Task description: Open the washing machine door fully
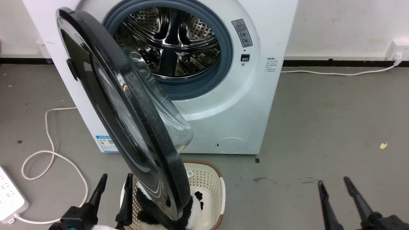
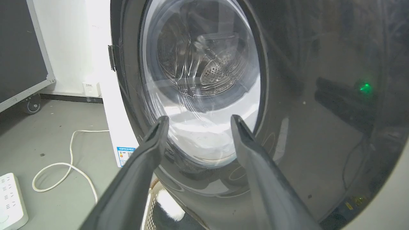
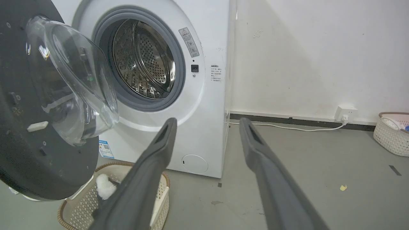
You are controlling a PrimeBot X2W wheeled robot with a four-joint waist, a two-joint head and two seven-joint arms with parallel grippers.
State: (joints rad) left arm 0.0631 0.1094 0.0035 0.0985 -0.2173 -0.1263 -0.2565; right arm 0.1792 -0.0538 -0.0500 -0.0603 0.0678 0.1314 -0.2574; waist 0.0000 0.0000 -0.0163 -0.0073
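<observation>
**Door swung out over basket, both pincers wide and empty**

The washing machine door [image 1: 150, 134] stood swung well out from the white washing machine [image 1: 223, 105]. It was hinged on the left of the head view, with its black rim edge-on to the camera. Its clear glass bowl bulged toward the machine front. The steel drum [image 1: 172, 38] and the grey rubber ring [image 1: 227, 48] around it were fully exposed. The door's lower edge hung above a cream laundry basket [image 1: 212, 177] on the floor just in front of the machine. A black-and-white fluffy item [image 1: 195, 204] lay in the basket.

The left gripper [image 1: 116, 178] sat at lower left, fingers spread wide, holding nothing. Its inner finger was just beside the door's lower rim; contact could not be told. In the left wrist view the two fingers framed the door's glossy outer face and window from close by.

The right gripper [image 1: 334, 181] sat at lower right, well apart from the door, fingers spread wide and empty over bare grey floor.

A small round white flap [image 1: 230, 145] was low on the machine front. A white cable [image 1: 48, 156] looped on the floor at left, leading to a power strip [image 1: 9, 195]. In the right wrist view a second basket [image 3: 391, 134] stood by the wall at far right.
</observation>
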